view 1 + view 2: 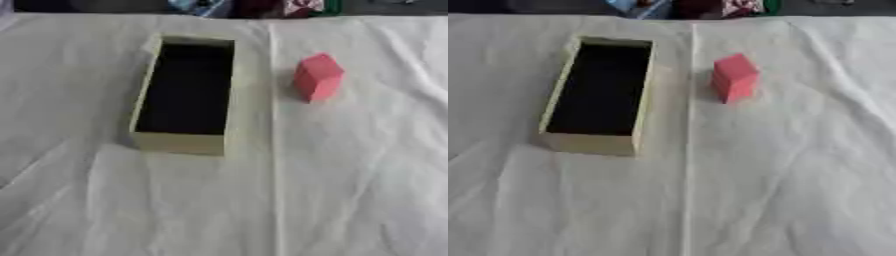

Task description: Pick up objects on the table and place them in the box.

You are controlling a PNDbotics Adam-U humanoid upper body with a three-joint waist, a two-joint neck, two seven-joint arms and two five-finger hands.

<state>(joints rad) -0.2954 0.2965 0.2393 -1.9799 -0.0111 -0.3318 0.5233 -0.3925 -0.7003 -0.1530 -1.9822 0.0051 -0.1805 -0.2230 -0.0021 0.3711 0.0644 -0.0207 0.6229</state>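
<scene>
A long pale yellow box with a dark inside lies open on the white cloth, left of the middle. Nothing shows inside it. A pink block stands upright on the cloth to the right of the box, a short gap away from its far half. Neither of my hands shows in either eye view.
A white wrinkled cloth covers the whole table, with a crease running front to back just right of the box. Coloured items lie along the far edge beyond the cloth.
</scene>
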